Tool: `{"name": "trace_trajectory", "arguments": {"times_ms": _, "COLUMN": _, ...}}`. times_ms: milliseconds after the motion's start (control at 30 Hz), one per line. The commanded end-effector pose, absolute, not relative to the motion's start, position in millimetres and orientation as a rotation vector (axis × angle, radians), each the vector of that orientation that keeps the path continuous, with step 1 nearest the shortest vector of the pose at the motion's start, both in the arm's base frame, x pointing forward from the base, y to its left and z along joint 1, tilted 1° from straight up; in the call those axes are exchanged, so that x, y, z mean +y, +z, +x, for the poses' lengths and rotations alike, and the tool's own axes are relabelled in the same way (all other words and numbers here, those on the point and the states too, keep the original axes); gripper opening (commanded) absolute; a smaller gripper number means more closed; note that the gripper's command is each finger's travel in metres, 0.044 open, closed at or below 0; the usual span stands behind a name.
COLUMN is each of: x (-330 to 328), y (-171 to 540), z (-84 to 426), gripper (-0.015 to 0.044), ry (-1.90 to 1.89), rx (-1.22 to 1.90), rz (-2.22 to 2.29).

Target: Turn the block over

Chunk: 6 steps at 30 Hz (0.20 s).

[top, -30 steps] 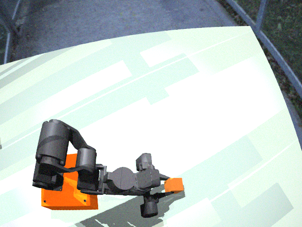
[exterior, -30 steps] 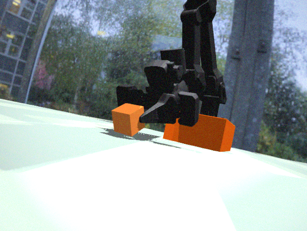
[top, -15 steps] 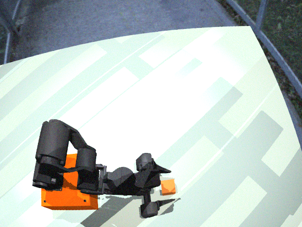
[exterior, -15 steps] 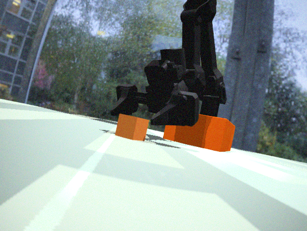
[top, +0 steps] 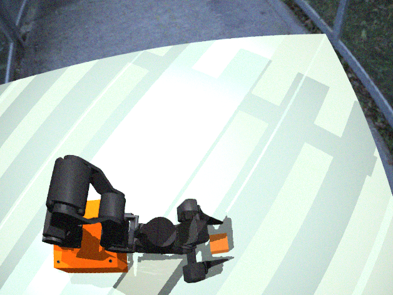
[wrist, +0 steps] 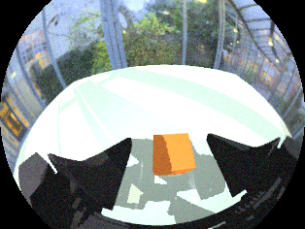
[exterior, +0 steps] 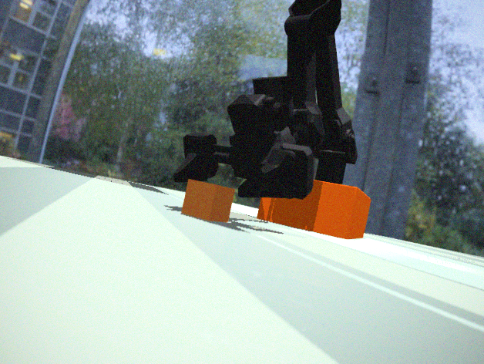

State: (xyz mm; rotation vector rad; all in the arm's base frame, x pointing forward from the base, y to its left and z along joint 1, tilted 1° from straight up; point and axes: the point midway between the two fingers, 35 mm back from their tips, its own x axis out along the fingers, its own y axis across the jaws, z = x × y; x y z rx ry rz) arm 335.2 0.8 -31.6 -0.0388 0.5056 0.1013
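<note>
An orange block (top: 219, 243) (exterior: 200, 199) (wrist: 181, 152) appears to rest flat on the pale table (top: 178, 127) (exterior: 117, 281). The faces in view are plain orange, and no mark can be made out on them. My gripper (top: 228, 240) (exterior: 208, 187) (wrist: 171, 140) is wide open, with nothing held. Its fingers stand on either side of the block with gaps between, as the wrist view shows. In the exterior view the fingers are slightly above the table, and the near one is close to the block's upper part. The block's underside is hidden.
The arm's orange base (top: 76, 260) (exterior: 340, 211) stands behind the gripper, at the lower left in the top view. The table's far edge curves across the top of that view. Striped shadows cross the table top.
</note>
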Motion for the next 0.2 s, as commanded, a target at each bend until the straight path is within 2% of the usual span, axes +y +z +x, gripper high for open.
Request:
{"name": "trace_trajectory", "arguments": {"times_ms": 0, "x": 1.1, "y": -31.6, "z": 335.0, "gripper": 0.044, "ry": 0.102, "rx": 0.505, "rz": -0.032}}
{"name": "trace_trajectory", "arguments": {"times_ms": 167, "x": 1.1, "y": -31.6, "z": 335.0, "gripper": 0.044, "ry": 0.102, "rx": 0.505, "rz": -0.032}}
